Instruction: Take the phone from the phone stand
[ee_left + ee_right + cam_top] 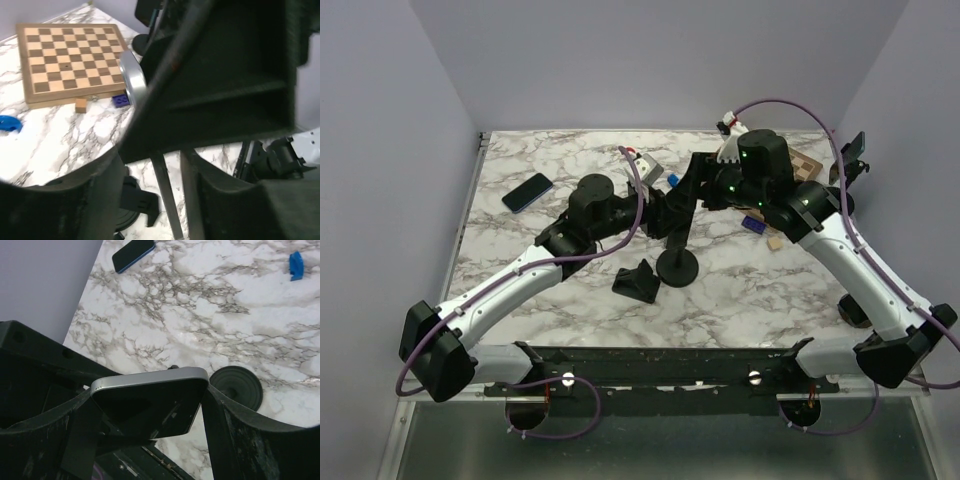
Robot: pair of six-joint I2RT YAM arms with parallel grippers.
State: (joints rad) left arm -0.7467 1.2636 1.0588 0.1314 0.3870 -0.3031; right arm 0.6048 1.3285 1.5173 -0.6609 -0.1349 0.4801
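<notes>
The step in hand looks like a mid-air handover of the phone from the right gripper to the left. The silver-edged black phone [150,405] is held in the air above the black phone stand with the round base [677,268], near the middle of the white marble worktop [770,290], and as far as I can judge it is already off the stand. The right gripper [147,392] has its jaws set wide across the phone, one finger against each edge, so it appears to have hold of it. The left gripper [150,165] straddles the phone, well above the stand. Its jaws stand apart, and I cannot tell whether they pinch the phone. The next move seems to call for the left gripper to have hold of the phone and the right to let go of it.
</notes>
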